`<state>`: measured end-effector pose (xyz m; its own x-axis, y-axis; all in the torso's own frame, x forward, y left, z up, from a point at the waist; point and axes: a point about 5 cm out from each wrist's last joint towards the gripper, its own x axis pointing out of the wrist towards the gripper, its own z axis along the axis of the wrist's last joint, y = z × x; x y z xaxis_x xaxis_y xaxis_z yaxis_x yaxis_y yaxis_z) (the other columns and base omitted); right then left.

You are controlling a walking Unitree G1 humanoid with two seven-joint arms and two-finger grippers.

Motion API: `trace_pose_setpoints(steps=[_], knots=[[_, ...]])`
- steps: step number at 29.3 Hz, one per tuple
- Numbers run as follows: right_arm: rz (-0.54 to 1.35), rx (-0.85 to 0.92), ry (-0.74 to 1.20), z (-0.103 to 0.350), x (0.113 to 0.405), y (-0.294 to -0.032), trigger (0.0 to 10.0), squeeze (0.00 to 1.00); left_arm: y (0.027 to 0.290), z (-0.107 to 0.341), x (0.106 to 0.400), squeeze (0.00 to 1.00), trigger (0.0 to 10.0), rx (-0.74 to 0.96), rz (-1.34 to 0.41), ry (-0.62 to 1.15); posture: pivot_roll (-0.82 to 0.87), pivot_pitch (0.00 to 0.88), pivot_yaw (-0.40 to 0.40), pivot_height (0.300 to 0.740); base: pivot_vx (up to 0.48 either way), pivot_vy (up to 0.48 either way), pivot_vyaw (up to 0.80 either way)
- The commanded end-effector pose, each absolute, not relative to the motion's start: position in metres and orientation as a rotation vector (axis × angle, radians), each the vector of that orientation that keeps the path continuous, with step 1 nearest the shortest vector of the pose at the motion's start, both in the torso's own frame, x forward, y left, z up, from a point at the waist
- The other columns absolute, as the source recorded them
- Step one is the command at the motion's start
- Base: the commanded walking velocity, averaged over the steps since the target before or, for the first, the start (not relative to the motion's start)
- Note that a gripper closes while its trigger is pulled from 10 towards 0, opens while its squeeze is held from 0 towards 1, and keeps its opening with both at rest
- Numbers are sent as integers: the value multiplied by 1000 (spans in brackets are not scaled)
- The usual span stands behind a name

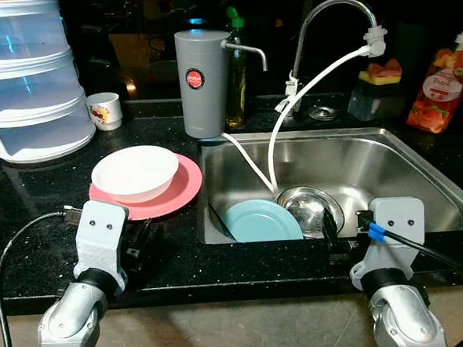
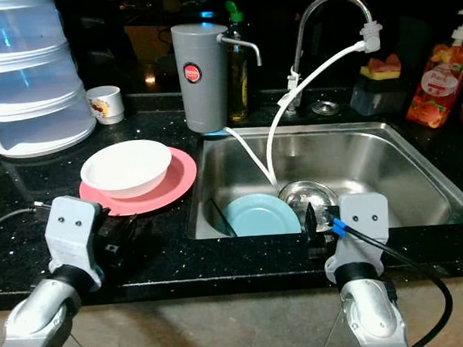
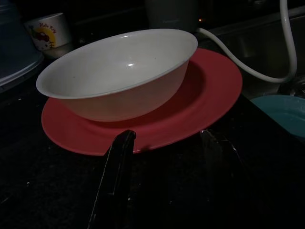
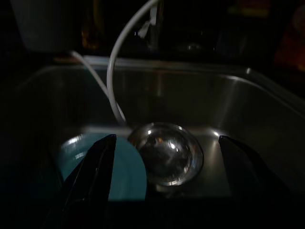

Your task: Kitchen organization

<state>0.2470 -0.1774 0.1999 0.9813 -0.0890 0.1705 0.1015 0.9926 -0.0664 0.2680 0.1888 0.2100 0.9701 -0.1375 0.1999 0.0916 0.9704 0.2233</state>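
Observation:
A white bowl [image 1: 135, 171] sits on a pink plate [image 1: 184, 188] on the black counter, left of the sink. My left gripper [image 1: 138, 244] hovers low over the counter just in front of that plate. Its fingers are open and hold nothing, and in the left wrist view one finger [image 3: 114, 176] points at the plate's near rim. A teal plate [image 1: 259, 220] and a shiny steel bowl [image 1: 311, 209] lie in the steel sink [image 1: 421, 185]. At the sink's front edge my right gripper [image 4: 167, 139] is open, with the steel bowl [image 4: 167, 152] ahead between its fingers.
A grey filter jug [image 1: 203, 82], an oil bottle [image 1: 236, 71] and the faucet [image 1: 333, 14] with its white hose [image 1: 277, 143] stand behind the sink. Stacked clear containers [image 1: 25, 84] and a small mug [image 1: 104, 110] are at the back left. A soap bottle [image 1: 440, 86] stands back right.

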Motion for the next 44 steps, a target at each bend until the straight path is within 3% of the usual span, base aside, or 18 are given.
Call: trace_pose_setpoints(steps=[1,21,44], knots=[[-97,-64,-164,198,245,-180,10000,0,191,203,269,0,10000,219,-121,-188,23,98,-19,740,0,0,0],[-112,-25,-183,199,255,-182,10000,0,184,186,269,0,10000,98,-70,-154,36,80,-38,740,0,0,0],[-108,13,-261,220,266,-176,10000,0,166,215,274,0,10000,117,-96,-281,71,100,-42,740,0,0,0]])
